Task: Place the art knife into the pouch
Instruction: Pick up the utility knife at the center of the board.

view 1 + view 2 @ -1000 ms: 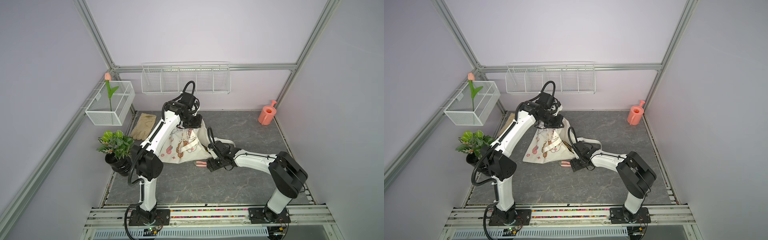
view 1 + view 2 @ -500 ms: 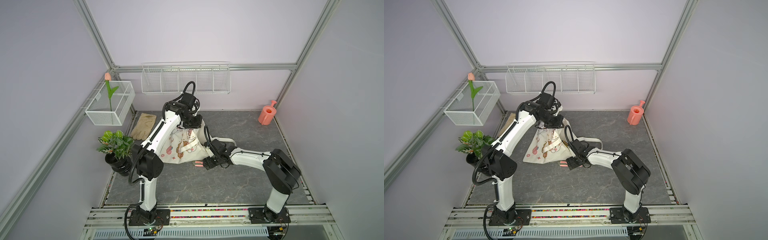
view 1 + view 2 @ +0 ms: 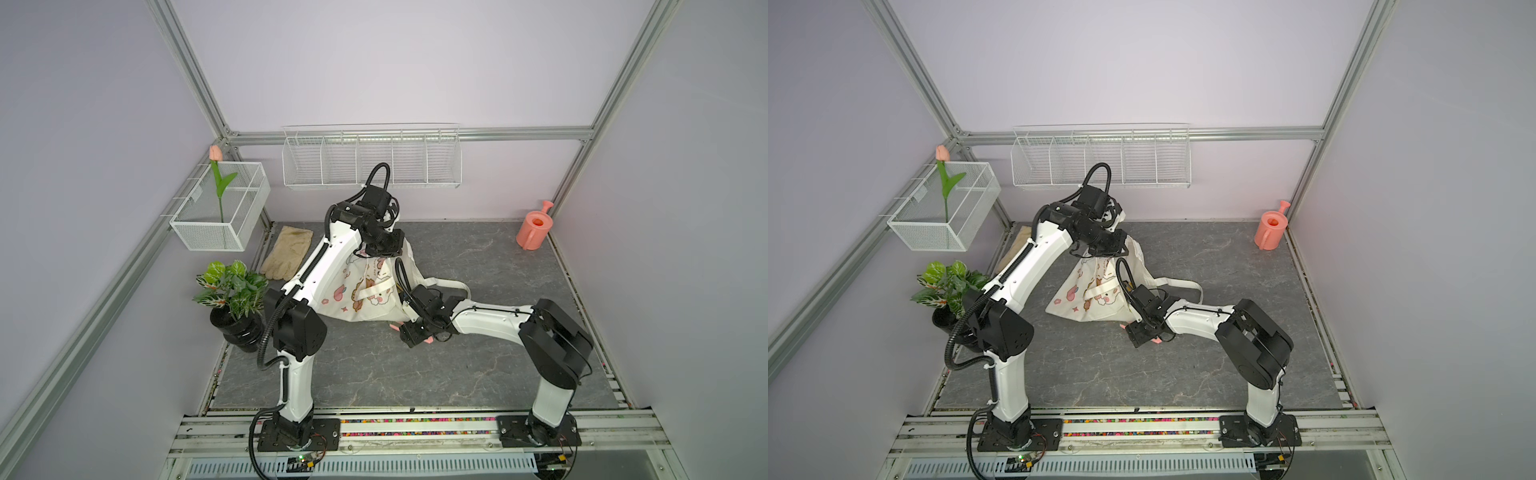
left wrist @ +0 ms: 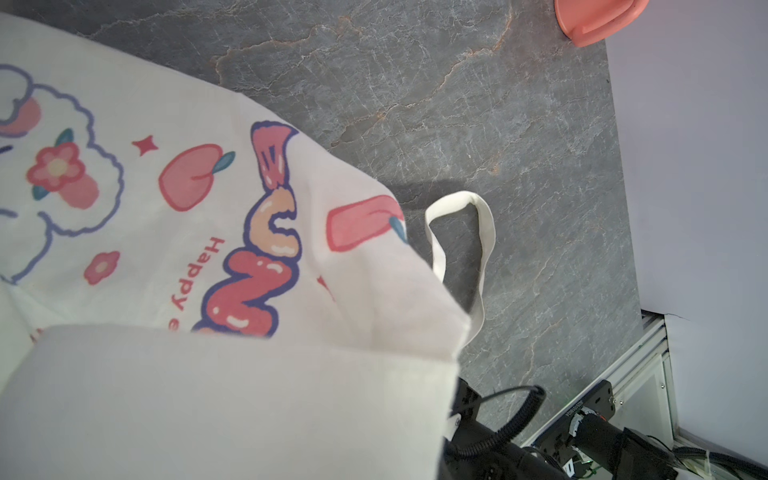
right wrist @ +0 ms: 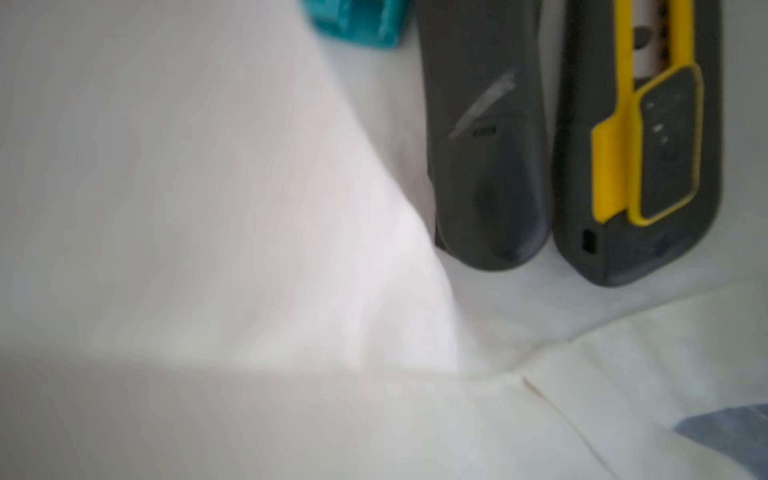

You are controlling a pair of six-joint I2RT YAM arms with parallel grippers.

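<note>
The left tool (image 3: 384, 248) is clamped shut on the upper hem of the pouch (image 3: 353, 291). It holds the hem up off the tabletop (image 3: 498, 257), so the cream cloth hangs as a slack tent, with a strap (image 4: 486, 232) trailing loose on the stone.

The right tool (image 3: 412, 333) sits low at the pouch's near corner, right against the cloth. In both top views its own black body hides the jaws, so I cannot tell how wide they stand or whether they grip anything.

The right wrist view shows the art knife (image 5: 636, 145), dark grey with a yellow slider, lying on white cloth with folds around it. That looks like inside the pouch or at its mouth. Just beside the knife runs a plain dark grey bar (image 5: 486, 145), which could be a finger of the tool or another item; I cannot say which. A teal object (image 5: 353, 20) shows at the edge of that view.

The knife looks light, stiff and slim, with a smooth plastic shell that could slip or twist in a narrow pinch. I would take it across its flat sides near mid-body, clear of the yellow slider, since pressing that could run the blade out. The blade end is out of view.

The pouch is limp and folds shut wherever it is not held, so the raised hem is what gives the knife a way in
</note>
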